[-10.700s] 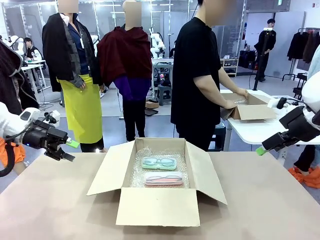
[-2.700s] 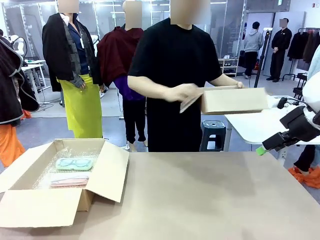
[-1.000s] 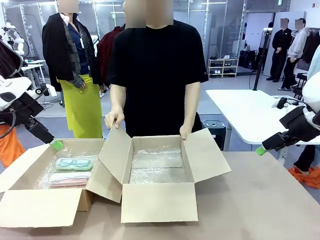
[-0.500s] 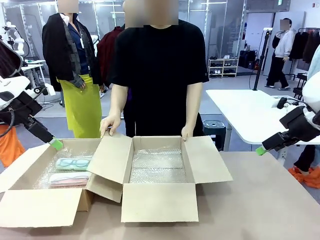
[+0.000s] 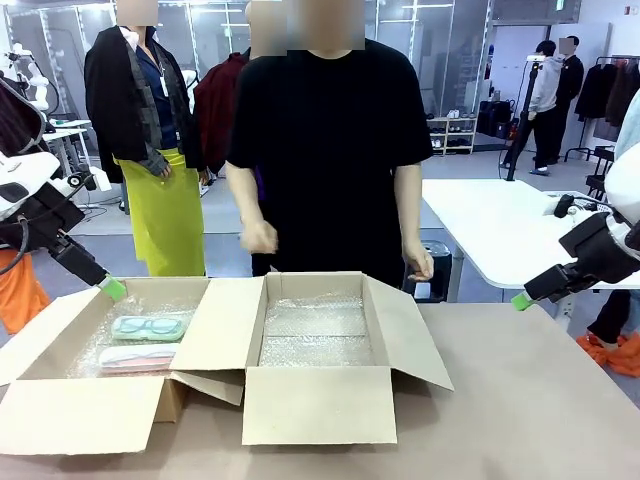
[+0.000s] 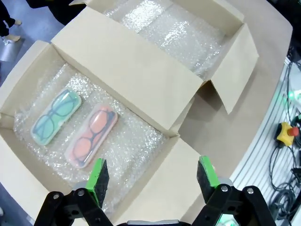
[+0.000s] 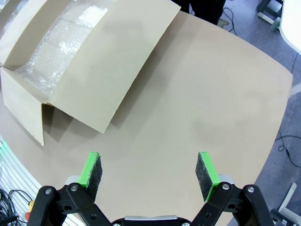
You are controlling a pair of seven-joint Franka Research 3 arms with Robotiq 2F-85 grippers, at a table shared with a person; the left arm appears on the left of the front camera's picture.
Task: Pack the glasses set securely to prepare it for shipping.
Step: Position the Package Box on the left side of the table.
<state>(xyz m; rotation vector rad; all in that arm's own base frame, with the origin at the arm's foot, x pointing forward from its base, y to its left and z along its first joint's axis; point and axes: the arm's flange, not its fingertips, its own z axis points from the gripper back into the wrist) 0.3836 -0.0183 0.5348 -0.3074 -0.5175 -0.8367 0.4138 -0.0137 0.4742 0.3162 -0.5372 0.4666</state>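
Observation:
The glasses set lies on bubble wrap in the left cardboard box point(image 5: 60, 415): a mint green case point(image 5: 148, 327) point(image 6: 55, 117) behind a pale pink case point(image 5: 138, 357) point(image 6: 91, 136), each with spectacles showing inside. My left gripper point(image 5: 108, 289) point(image 6: 153, 176) hangs open above that box's far left side, nothing between its green pads. A second open box point(image 5: 318, 402) point(image 6: 141, 80), lined with bubble wrap and holding nothing else, stands at the table's middle. My right gripper point(image 5: 520, 300) point(image 7: 150, 175) hovers open over bare table at the far right.
A person in a black T-shirt point(image 5: 320, 150) stands at the far edge behind the middle box, both hands raised off its flaps. The brown table point(image 5: 530, 400) is bare to the right of the boxes. A white table point(image 5: 480, 215) stands behind.
The person has let go of the middle box's side flaps and lifted both hands. The flaps have settled outward. My left arm has risen and shifted sideways; my right arm has stayed still.

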